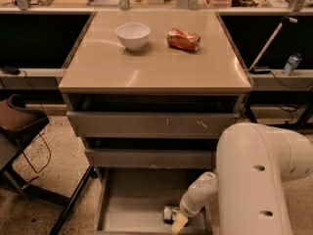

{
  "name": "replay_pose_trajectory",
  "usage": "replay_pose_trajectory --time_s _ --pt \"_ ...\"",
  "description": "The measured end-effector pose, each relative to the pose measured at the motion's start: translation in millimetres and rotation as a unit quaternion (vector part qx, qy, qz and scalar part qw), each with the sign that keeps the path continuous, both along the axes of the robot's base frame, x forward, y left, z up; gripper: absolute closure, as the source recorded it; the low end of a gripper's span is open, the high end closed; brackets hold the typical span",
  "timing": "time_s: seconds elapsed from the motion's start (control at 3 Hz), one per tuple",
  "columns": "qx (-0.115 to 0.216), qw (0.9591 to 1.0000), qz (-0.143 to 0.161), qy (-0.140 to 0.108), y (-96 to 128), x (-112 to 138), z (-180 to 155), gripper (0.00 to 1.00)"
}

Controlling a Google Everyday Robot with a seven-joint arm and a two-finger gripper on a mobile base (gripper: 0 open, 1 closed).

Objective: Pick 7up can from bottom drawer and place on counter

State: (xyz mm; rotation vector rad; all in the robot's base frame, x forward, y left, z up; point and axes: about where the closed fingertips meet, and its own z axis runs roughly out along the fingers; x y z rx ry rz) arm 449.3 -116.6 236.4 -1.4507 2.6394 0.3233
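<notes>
The 7up can, green and silver, lies on its side on the floor of the open bottom drawer, near the drawer's front right. My gripper reaches down into the drawer and sits right against the can's right side; the white wrist hides part of it. The beige counter is above, on top of the cabinet.
A white bowl and a dented orange-red can sit at the back of the counter. Two shallower drawers stick out slightly above the bottom one. My bulky white arm fills the lower right. A dark chair stands at the left.
</notes>
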Motion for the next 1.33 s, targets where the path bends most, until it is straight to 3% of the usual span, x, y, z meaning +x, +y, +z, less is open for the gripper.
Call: replay_pose_trajectory --time_s 0.33,0.67,1.33 --pt "0.065 0.9967 -0.036 0.034 21 -13 -38 0.00" --pt "0.083 0.9955 -0.038 0.027 17 -1 -43 0.00" --pt "0.091 0.9950 -0.035 0.025 18 9 -54 0.00"
